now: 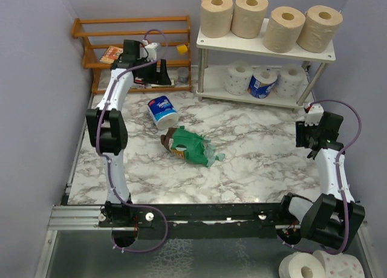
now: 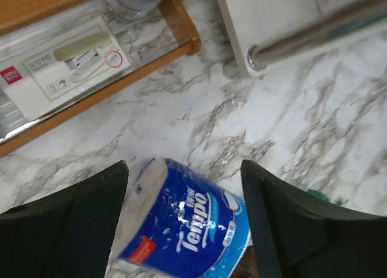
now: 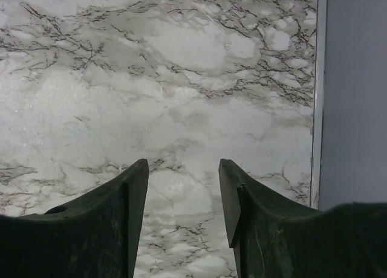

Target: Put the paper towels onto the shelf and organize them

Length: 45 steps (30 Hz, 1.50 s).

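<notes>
The white two-tier shelf (image 1: 266, 46) stands at the back right. Several tan-brown paper towel rolls (image 1: 251, 15) stand in a row on its top tier. On the lower tier are a white roll with pink dots (image 1: 240, 77), a blue-wrapped roll (image 1: 263, 83) and another white roll (image 1: 291, 80). One more blue-wrapped roll (image 1: 162, 112) lies on the table; in the left wrist view it (image 2: 181, 226) lies on its side below and between my open fingers. My left gripper (image 1: 158, 78) (image 2: 184, 164) is open above it, not touching. My right gripper (image 1: 305, 138) (image 3: 183, 163) is open and empty over bare marble.
A green and brown snack bag (image 1: 188, 145) lies mid-table. The orange-brown wooden rack (image 1: 136, 30) (image 2: 181, 30) holds a stapler box (image 2: 66, 60) and small items. The shelf's metal leg (image 2: 314, 33) is right of my left gripper. The table's right edge (image 3: 315, 109) is close. Two rolls (image 1: 302, 267) lie off the table.
</notes>
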Available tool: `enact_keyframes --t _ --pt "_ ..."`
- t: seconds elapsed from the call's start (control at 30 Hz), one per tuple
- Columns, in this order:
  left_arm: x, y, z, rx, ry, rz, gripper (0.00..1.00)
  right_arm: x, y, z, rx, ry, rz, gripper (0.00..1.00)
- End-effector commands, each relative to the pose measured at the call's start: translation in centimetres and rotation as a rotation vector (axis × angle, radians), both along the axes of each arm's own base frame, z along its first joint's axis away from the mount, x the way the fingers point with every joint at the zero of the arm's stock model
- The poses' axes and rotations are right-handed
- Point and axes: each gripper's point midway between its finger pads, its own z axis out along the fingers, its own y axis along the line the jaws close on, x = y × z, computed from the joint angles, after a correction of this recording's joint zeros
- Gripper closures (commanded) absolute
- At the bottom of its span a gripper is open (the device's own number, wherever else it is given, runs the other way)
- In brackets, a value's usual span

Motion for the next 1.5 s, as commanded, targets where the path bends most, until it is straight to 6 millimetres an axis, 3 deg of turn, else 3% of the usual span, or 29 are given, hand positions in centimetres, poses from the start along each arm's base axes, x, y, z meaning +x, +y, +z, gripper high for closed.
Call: enact_keyframes --t 0.0,0.13,0.3,0.47,0.7,1.03,1.07,1.1,1.13,1.37,1.47 --pt "-2.8 1.2 0.1 -0.284 0.234 -0.296 0.09 0.1 -0.3 0.7 -0.009 -0.022 -0.002 0.49" --pt "-0.6 4.0 -3.0 -0.125 0.205 -0.289 0.01 0.2 -0.2 0.7 -0.007 -0.021 0.003 0.49" --pt "-1.0 5.5 -5.6 0.016 0.183 -0.340 0.03 0.2 -0.2 0.4 -0.002 -0.010 0.003 0.49" --pt "-2.5 5.7 -6.9 0.035 0.225 -0.379 0.05 0.2 -0.3 0.4 -0.003 -0.010 0.001 0.49" --pt "-4.7 5.4 -8.4 0.021 0.306 -0.442 0.23 0.2 -0.3 0.3 -0.002 -0.006 0.001 0.49" --pt "-8.0 3.7 -6.7 0.024 0.324 -0.543 0.56 0.2 -0.2 0.3 -0.001 -0.007 0.003 0.49" --pt "-8.2 3.7 -6.4 0.036 0.317 -0.551 0.65 0.2 -0.2 0.3 -0.001 -0.007 0.004 0.49" --pt "-8.4 3.6 -6.1 0.050 0.308 -0.557 0.87 0.2 -0.2 0.3 0.000 -0.006 0.005 0.49" --pt "-8.4 3.7 -5.8 0.067 0.301 -0.557 1.00 0.2 -0.2 0.3 -0.001 -0.007 0.003 0.49" --pt "-9.9 3.2 -3.7 0.141 0.254 -0.600 1.00 0.2 -0.2 0.3 0.000 -0.008 0.005 0.49" --pt "-10.1 2.7 -0.6 0.183 0.166 -0.610 1.00 0.2 -0.2 0.4 -0.001 -0.009 0.005 0.49"
